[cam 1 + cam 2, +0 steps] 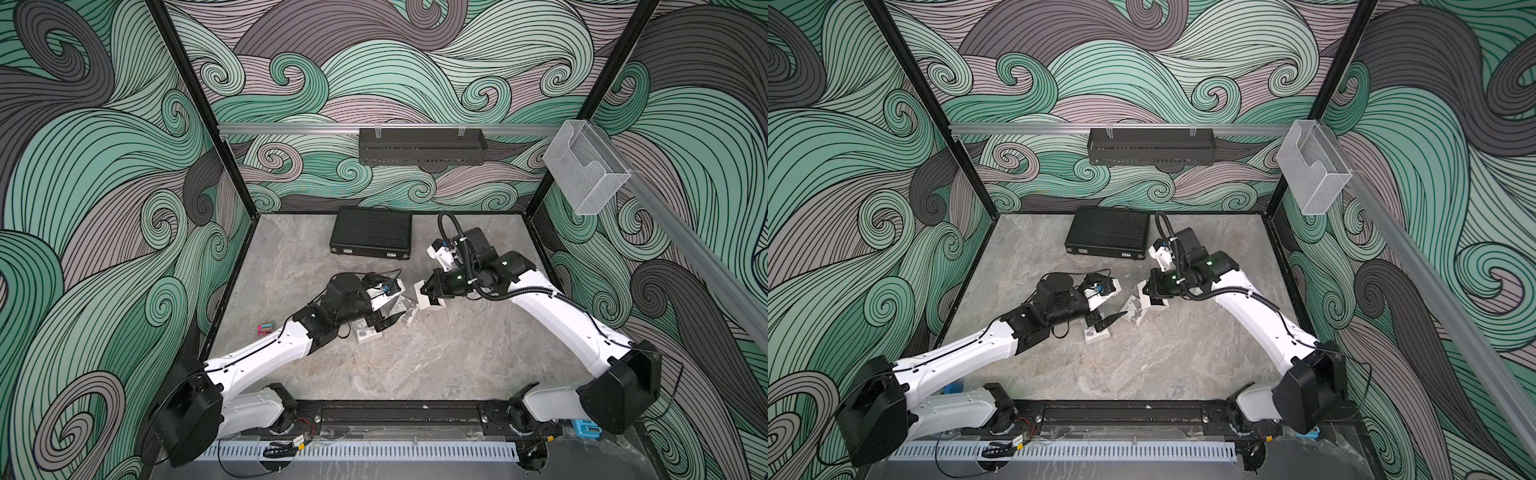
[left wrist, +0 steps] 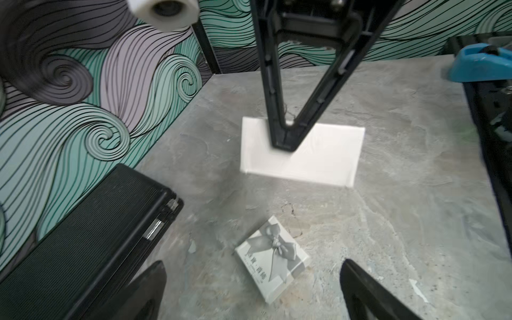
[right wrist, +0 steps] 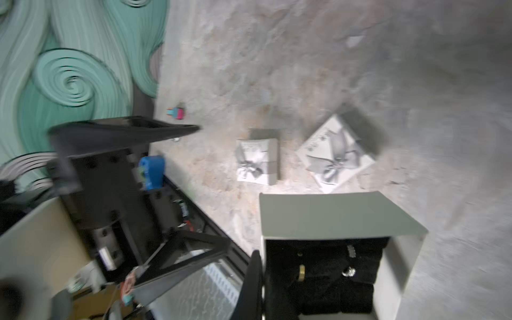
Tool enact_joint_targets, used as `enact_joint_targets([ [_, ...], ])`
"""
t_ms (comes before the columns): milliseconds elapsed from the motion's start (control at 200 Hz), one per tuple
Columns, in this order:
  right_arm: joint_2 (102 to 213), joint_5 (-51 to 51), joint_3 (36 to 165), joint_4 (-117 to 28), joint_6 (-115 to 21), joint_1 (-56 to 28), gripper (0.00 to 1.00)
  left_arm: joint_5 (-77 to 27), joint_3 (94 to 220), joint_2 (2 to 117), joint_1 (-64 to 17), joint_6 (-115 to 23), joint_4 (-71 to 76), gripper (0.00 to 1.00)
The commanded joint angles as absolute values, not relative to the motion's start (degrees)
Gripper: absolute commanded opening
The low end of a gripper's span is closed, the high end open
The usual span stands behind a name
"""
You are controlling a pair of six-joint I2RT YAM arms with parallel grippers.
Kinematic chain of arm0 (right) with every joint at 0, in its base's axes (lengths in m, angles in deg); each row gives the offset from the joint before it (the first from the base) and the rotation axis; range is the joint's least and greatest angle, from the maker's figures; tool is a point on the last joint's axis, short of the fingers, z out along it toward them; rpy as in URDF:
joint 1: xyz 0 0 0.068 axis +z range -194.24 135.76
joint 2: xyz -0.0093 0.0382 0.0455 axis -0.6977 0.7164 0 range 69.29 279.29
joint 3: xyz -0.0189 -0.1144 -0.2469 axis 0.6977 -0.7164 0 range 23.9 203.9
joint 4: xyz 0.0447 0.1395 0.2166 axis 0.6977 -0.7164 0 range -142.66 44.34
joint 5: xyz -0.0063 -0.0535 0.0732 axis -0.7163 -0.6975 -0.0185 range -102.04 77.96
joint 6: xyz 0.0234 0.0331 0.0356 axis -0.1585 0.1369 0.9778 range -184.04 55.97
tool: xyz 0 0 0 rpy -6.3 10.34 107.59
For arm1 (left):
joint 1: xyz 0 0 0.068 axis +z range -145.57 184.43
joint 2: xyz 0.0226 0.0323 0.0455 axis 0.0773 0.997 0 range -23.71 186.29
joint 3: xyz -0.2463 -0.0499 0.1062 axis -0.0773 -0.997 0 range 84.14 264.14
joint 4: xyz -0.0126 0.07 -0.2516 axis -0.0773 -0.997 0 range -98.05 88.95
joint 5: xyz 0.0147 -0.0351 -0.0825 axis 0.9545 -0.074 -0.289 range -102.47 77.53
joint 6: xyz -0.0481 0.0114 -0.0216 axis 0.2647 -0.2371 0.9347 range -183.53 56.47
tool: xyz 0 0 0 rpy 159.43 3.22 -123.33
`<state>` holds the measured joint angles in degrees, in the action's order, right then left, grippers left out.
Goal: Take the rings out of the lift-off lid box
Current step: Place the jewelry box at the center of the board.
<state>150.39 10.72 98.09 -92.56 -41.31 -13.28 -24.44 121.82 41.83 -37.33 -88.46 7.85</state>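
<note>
My right gripper [image 2: 285, 138] is pinched tight on one thin wall of the open white box [image 3: 332, 216]. Its two fingers meet at the tips with the wall between them. The box hangs tipped from that pinch. No part of it touches the desk [image 1: 415, 365].

The rings [image 3: 348, 272] are inside that box, on its soft black lining, right next to my right gripper's finger. I can make out a yellowish band [image 3: 302, 273] closest to the finger. Two sparkly silver ones sit a little farther from it. The right wrist view is blurry, so I cannot count any more.

My left gripper [image 2: 253, 266] is wide open and holds nothing. It is near my right gripper but does not touch it, and its tips point toward the open white box.

A small white box with a grey bow [image 2: 273, 257] lies on the desk just ahead of my left gripper, between it and the open white box. A second bow box [image 3: 256, 158] lies on the desk just under my left gripper.

A black case [image 1: 371, 232] lies shut on the desk, beyond both grippers and well apart from them. A tiny pink and teal thing [image 1: 266, 329] lies far behind my left gripper, near the side wall.
</note>
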Motion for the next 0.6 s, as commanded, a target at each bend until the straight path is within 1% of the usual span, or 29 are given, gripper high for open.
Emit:
enact_joint_targets([
  [0,153.2,-7.7,99.2,-100.0,-40.7,-12.6,0.0,-19.3,119.7,39.0,-37.4,-88.2,5.9,0.99],
  [110,155.3,-13.9,98.9,-99.9,-38.8,-12.2,0.0,-21.1,118.4,38.5,-37.4,-87.4,6.1,0.99],
  [230,156.5,-17.6,97.6,-97.9,-36.9,-12.1,0.0,-24.1,118.5,39.7,-37.3,-87.1,6.0,0.99],
  [481,161.8,-18.8,96.7,-93.4,-34.6,-12.1,0.0,-25.3,120.0,41.9,-37.4,-85.5,6.7,0.99],
  [596,166.6,-18.4,97.7,-91.0,-34.3,-12.2,0.0,-22.1,123.0,43.3,-37.4,-79.8,4.1,0.99],
])
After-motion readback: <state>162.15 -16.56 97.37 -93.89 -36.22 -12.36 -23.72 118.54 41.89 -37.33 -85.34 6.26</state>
